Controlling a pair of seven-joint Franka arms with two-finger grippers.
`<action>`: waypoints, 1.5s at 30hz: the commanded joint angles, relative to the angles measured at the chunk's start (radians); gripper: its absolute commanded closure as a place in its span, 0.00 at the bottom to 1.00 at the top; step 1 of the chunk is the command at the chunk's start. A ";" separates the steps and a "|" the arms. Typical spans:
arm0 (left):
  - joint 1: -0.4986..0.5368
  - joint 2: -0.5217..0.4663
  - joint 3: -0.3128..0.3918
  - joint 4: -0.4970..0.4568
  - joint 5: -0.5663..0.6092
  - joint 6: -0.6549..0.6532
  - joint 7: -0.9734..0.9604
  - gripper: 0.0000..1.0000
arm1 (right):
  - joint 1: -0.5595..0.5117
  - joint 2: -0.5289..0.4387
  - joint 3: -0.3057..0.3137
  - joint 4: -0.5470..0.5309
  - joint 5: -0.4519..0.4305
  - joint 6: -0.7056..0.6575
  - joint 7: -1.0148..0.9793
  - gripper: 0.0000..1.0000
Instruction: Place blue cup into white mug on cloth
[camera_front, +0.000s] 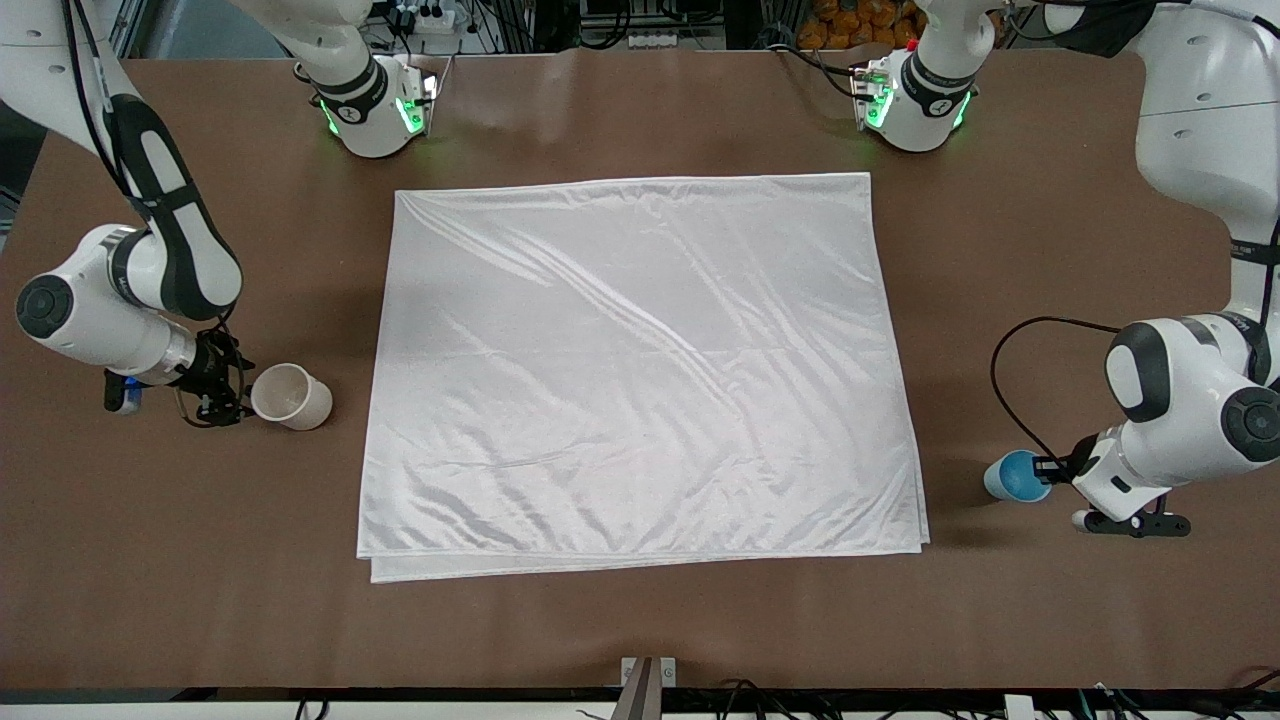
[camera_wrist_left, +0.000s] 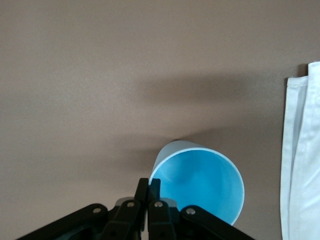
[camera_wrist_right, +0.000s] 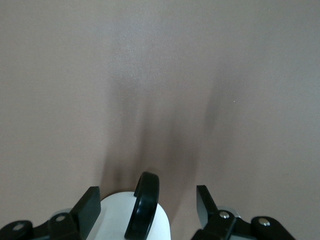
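White, shiny and wrinkled, the large folded cloth (camera_front: 640, 370) covers the middle of the brown table (camera_front: 640, 620) in the front view. The off-white mug (camera_front: 292, 396) stands upright off the cloth, toward the right arm's end, with the right gripper (camera_front: 222, 392) at it. The small light-blue cup (camera_front: 1015, 476) is off the cloth toward the left arm's end, with the left gripper (camera_front: 1050, 468) at its rim.

In the left wrist view, the left gripper (camera_wrist_left: 148, 197) has its fingers pressed together on the rim of the light-blue cup (camera_wrist_left: 200, 185), pinching its wall; the cloth edge (camera_wrist_left: 300, 160) is near.

In the right wrist view, the right gripper (camera_wrist_right: 147, 205) is spread, its fingers on both sides of the mug (camera_wrist_right: 132, 215) and its black handle (camera_wrist_right: 142, 210).

I judge the mug must first stand upright on the cloth. The right gripper should close firmly on the handle and keep the opening upward.
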 joint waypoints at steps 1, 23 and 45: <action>0.003 -0.024 -0.006 -0.005 0.007 -0.024 -0.012 1.00 | -0.004 0.009 0.004 -0.002 0.015 0.015 0.010 0.15; -0.012 -0.127 -0.030 0.011 0.010 -0.242 -0.049 1.00 | -0.001 0.015 0.005 -0.001 0.070 0.041 0.012 0.76; -0.223 -0.160 -0.025 0.012 0.022 -0.297 -0.336 1.00 | 0.045 -0.066 0.008 0.009 0.070 -0.026 0.016 1.00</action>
